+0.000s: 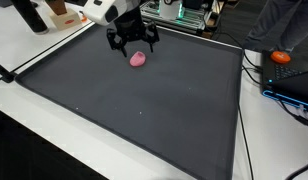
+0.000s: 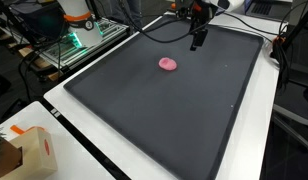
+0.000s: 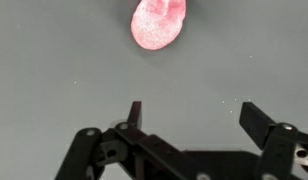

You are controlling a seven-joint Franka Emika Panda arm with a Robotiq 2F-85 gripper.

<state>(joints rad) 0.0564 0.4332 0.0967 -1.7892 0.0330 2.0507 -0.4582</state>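
Note:
A small pink soft lump (image 1: pixel 139 59) lies on the dark mat (image 1: pixel 144 110) near its far edge. It shows in both exterior views, again as a pink lump (image 2: pixel 168 64), and at the top of the wrist view (image 3: pixel 158 23). My gripper (image 1: pixel 132 42) hovers just above and behind it, close to the mat's edge; from the opposite side the gripper (image 2: pixel 197 40) hangs beyond the lump. In the wrist view the gripper (image 3: pixel 199 112) stands open, its two dark fingers (image 3: pixel 258 120) wide apart with only bare mat between them. Nothing is held.
The mat lies on a white table (image 1: pixel 34 140). An orange object (image 1: pixel 281 57) and cables lie past the mat's side. A cardboard box (image 2: pixel 29 152) sits on the table's corner. A rack with green lights (image 2: pixel 79 42) stands beside the table.

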